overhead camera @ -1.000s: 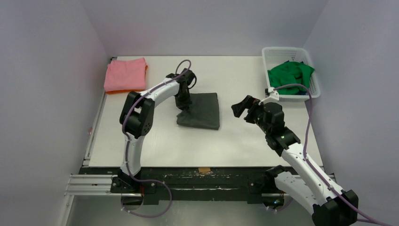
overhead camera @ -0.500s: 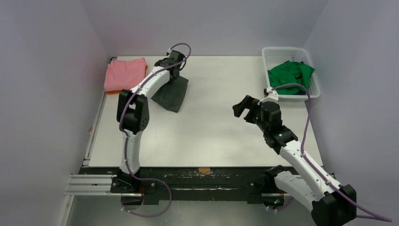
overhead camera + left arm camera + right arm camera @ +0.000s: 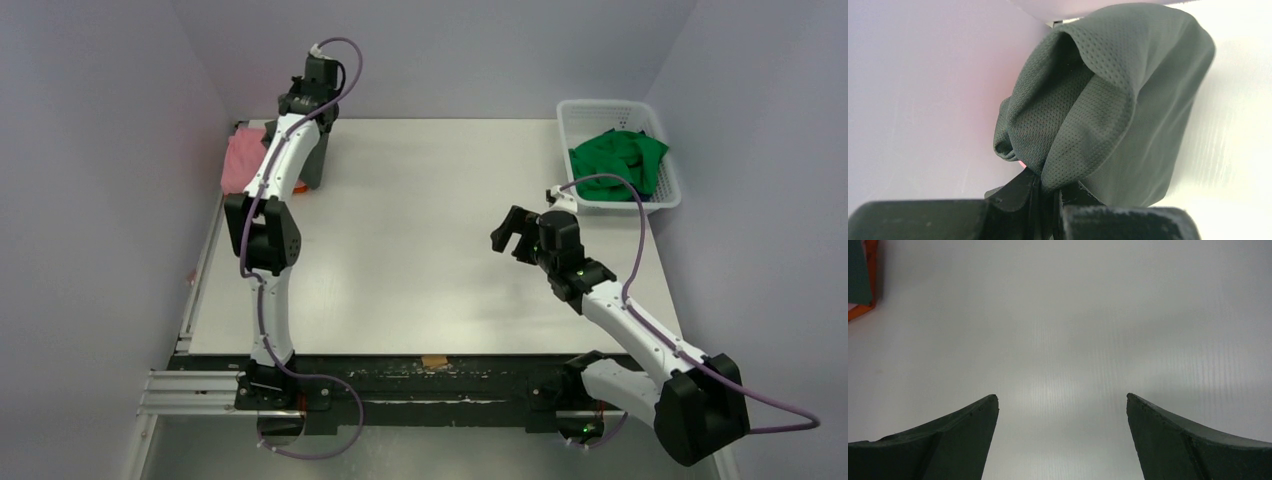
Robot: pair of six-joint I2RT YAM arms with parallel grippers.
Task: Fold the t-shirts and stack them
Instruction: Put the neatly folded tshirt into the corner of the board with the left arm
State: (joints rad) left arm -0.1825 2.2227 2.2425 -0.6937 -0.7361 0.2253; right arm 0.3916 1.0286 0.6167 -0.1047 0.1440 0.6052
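Shows the left gripper (image 3: 1045,186) clenched on a bunched fold of the dark grey t-shirt (image 3: 1108,100), with the cloth hanging free at the far left corner of the desk (image 3: 430,200). Just beside it, toward the left wall: the pink t-shirt (image 3: 240,160), folded flat atop the orange t-shirt (image 3: 871,270). Judged next: carry leftward over that stack and lay down, the bundle's long axis being near vertical. Shows the right gripper (image 3: 1062,396) released, spread wide above bare desk, well apart from the stack and nearer the green t-shirt (image 3: 615,160), heaped unfolded in the white basket (image 3: 600,108) at far right.
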